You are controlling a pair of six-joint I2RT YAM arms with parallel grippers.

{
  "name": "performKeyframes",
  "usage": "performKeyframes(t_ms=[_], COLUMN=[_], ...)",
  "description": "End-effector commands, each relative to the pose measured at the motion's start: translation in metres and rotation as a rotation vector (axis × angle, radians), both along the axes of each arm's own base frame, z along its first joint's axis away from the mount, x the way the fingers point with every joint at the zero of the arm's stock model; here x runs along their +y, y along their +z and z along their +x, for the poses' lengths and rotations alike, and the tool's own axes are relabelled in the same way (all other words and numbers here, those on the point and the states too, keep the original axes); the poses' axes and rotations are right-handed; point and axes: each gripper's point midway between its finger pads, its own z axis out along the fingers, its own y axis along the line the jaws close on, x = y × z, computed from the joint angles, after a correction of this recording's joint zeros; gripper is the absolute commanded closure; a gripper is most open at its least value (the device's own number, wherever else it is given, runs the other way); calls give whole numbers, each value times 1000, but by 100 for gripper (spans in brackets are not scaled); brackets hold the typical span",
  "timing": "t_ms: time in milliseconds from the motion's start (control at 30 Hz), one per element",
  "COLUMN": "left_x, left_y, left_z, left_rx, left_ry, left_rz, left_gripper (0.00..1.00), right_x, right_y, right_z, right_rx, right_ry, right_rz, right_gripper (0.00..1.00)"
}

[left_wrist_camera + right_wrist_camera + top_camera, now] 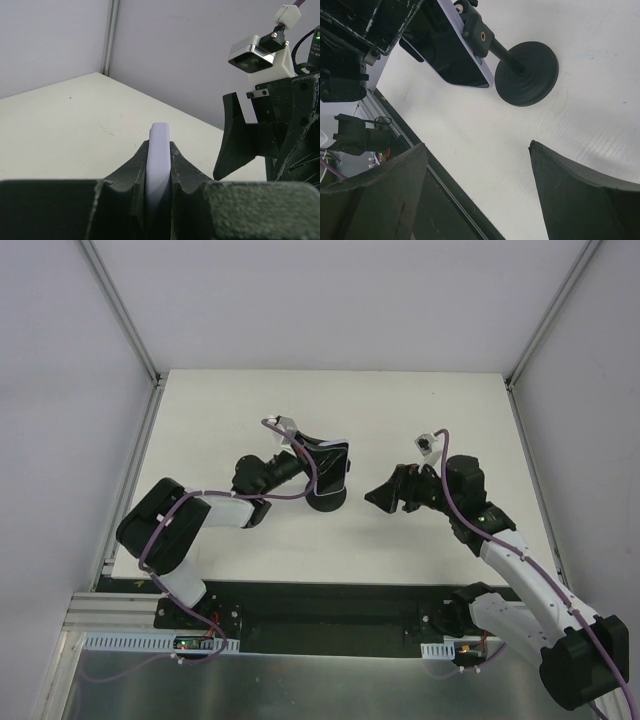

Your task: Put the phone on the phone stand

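My left gripper is clamped on the pale edge of the phone, pressing its back against the bracket atop the phone stand; I can't tell if the bracket actually grips it. My right gripper is wide open, holding nothing, near the disc base but not touching. The risks I see: letting go before it's seated drops the phone onto the table, and a sideways pull could tip the light stand.
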Motion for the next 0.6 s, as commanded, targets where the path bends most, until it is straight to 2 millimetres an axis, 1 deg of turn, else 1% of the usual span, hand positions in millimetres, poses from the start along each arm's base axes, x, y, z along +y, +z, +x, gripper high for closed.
performKeyframes(t_ms=[0,33,67,100,133,167,200,233,267,300,333,367,400,433,500,567], left_x=[9,9,9,7,12,14,17,21,25,24,23,25,23,24,22,20], left_y=[14,7,4,10,-10,-12,-11,-8,-25,-19,-15,-27,-17,-18,-9,-5], left_z=[-9,-9,-8,-4,-3,-2,1,-2,-7,-8,-16,-24,-25,-28,-38,-42], left_rx=[-37,38,78,112,246,283,316,338,416,431,443,496,496,524,557,566], left_ry=[12,3,6,13,43,58,83,93,96,90,48,29,15,6,-59,-93], left_rz=[-50,-5,25,41,122,146,161,171,231,241,258,309,314,336,393,434], left_gripper=[79,66,51,43,41,38,36,34,32,32,31,31,30,30,31,34], right_x=[0,0,1,0,0,0,0,0,-1,-1,-2,-2,-3,-3,-4,-4], right_y=[14,13,12,11,10,10,9,10,6,4,2,0,-1,-3,-4,-4], right_z=[2,5,5,7,7,9,10,10,11,10,11,11,11,11,12,13], right_rx=[-32,-38,-35,-38,-38,-52,-55,-63,-60,-63,-64,-63,-63,-64,-65,-68], right_ry=[14,9,6,-1,-4,-9,-15,-15,-19,-18,-19,-17,-19,-16,-18,-20], right_rz=[-7,-10,-7,-5,-4,3,3,5,-2,-5,-10,-15,-18,-24,-28,-32], right_gripper=[16,16,16,16,16,16,16,16,16,16,16,16,16,16,16,16])
